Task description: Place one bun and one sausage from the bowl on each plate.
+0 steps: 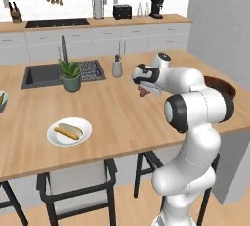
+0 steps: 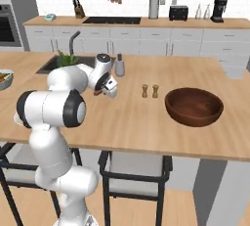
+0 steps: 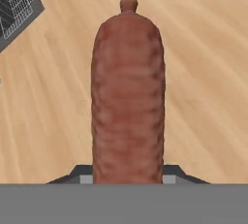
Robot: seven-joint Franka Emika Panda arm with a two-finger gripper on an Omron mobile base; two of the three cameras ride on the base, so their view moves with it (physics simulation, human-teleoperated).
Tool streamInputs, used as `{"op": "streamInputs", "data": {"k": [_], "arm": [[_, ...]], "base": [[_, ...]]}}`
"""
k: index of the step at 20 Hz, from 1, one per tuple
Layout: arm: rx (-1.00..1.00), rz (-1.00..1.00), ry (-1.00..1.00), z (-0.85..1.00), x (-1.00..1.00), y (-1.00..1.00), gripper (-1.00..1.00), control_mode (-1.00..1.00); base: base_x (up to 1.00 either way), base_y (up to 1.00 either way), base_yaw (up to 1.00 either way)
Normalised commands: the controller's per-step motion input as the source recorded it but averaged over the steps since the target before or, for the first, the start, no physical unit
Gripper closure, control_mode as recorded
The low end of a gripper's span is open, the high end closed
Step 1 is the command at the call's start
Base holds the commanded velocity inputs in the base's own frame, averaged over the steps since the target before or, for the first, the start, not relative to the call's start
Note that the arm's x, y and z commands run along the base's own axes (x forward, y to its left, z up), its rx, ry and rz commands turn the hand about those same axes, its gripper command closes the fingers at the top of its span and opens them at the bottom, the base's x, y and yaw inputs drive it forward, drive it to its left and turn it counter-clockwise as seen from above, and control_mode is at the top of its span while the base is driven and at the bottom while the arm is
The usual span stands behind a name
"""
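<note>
Fingers [image 3: 82,175] are clamping a reddish-brown sausage [image 3: 127,97], and in the hand view it is running lengthwise up the middle, its knotted tip pointing away over bare wood. From the two base views the gripper [image 1: 144,91] is hovering above the counter [image 1: 117,117], clear of the surface, with the sausage end poking out below it.

Largest container first: the wooden bowl [image 2: 194,106] is sitting on the counter well to the arm's right. The right base view is looking straight into it, and its dark inside is showing nothing I can make out; the left base view is catching just a slice of its rim behind the arm.

Next, the white plate [image 1: 54,137] is lying near the front edge of the counter, well apart from the gripper, and it is carrying a bun [image 1: 71,128]. That plate is coming through in the left base view.

At the far left edge, a pale bowl [image 2: 4,80] of colourful fruit is peeking in.

Smaller still, two shakers [image 2: 150,91] are standing side by side between gripper and wooden bowl.
</note>
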Motion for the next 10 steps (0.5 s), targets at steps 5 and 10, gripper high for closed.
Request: {"op": "streamInputs", "data": {"k": [5, 10], "arm": [[0.00, 0.00, 0.00, 0.00, 0.00, 0.00, 1.00, 1.00], [0.00, 0.00, 0.00, 0.00, 0.00, 0.00, 1.00, 1.00]], "base": [[0.00, 0.62, 0.12], [0.00, 0.60, 0.10]]}}
